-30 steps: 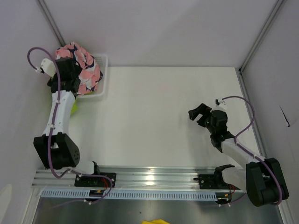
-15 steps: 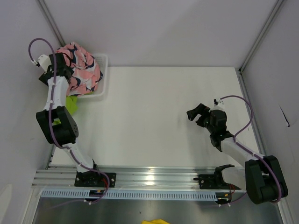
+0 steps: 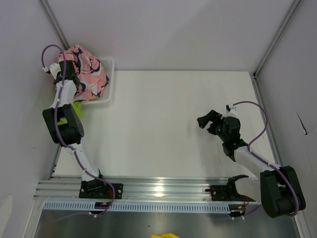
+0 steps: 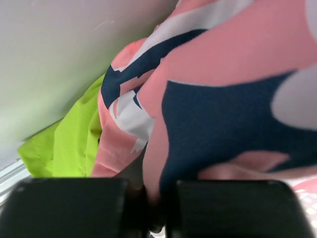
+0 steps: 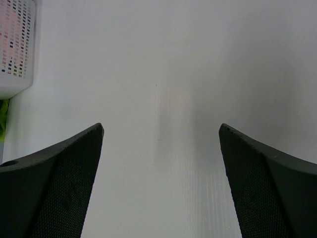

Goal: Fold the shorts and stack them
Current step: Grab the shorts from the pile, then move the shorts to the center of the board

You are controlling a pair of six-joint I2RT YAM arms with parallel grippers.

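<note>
Pink cloth with a navy-and-white print fills the left wrist view: the pink shorts [image 4: 223, 99] lie bunched in the white mesh basket [image 3: 110, 79], directly ahead of and above the left gripper [image 4: 156, 186]. Its jaws are drawn nearly together, with a fold of that cloth caught in the narrow slot between them. The pinch looks to be at the near lower edge of the heap, probably because that is the part easiest to reach over the basket wall, and a grip there should let the garment be drawn out onto the table [image 3: 163, 124]. The green shorts [image 4: 69, 144] show to the left of those jaws and a little beyond them, tucked against the enclosure wall and partly under the pink cloth, not touching the fingers. The pink shorts are crumpled into a mound, so no long axis can be read; I cannot tell where the waistband or leg openings point. The right gripper [image 5: 161, 134] hovers over bare table with its jaws spread wide and nothing between them. The basket is well off to the left of those jaws, and the arm is likely waiting there to take a corner once the cloth is out.
</note>
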